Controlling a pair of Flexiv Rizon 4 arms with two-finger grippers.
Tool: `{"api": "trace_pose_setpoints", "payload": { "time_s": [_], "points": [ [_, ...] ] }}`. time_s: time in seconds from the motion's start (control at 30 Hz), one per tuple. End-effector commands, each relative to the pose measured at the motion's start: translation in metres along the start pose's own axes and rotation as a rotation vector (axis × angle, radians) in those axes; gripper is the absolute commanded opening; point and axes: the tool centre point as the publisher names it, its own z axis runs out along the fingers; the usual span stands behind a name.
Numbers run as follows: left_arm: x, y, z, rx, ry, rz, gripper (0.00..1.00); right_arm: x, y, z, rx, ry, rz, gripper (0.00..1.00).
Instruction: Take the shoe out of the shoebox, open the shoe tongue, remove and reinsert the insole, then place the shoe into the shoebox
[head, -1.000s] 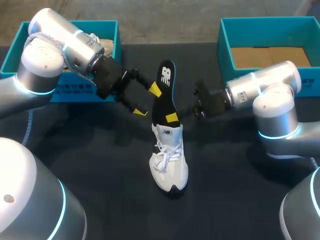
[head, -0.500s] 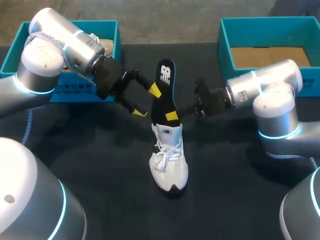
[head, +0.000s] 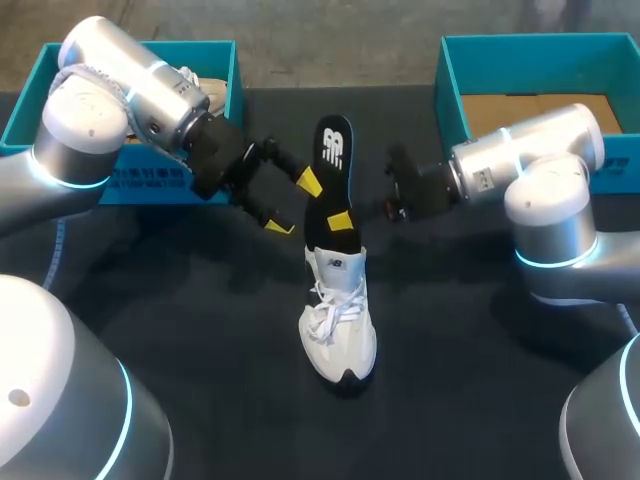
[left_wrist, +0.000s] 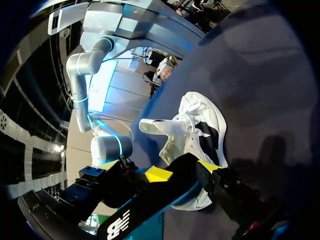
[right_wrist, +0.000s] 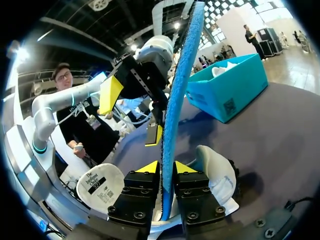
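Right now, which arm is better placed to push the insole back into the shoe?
Probably right: the right gripper is shut on the insole, upright with its lower end at the shoe; the left gripper is open beside it.

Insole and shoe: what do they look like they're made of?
Insole: probably thin foam, matte black fabric-like top, blue underside; held by one end, it stands straight. Shoe: white upper looks like mesh or knit textile with woven laces; dark toe edge, likely rubber.

insole (head: 331, 175) slightly farther out of shoe (head: 340, 320)
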Motion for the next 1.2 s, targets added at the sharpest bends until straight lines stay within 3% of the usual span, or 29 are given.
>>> {"api": "trace_pose_setpoints", "payload": {
  "time_s": [0.03, 0.1, 0.67, 1.2],
  "points": [
    [0.000, 0.001, 0.000, 0.003, 0.000, 0.003, 1.00, -0.002, 0.004, 0.005, 0.010, 0.004, -0.001, 0.10],
    [0.001, 0.001, -0.001, 0.003, 0.000, 0.003, 1.00, -0.004, 0.004, 0.007, 0.014, 0.013, -0.002, 0.00],
    [0.004, -0.003, -0.001, -0.003, -0.001, -0.004, 1.00, 0.003, -0.020, 0.008, 0.086, 0.060, 0.054, 0.00],
    [0.003, -0.004, 0.003, -0.003, -0.005, -0.004, 1.00, 0.014, -0.038, 0.012, 0.097, 0.077, 0.103, 0.00]
  ]
}}
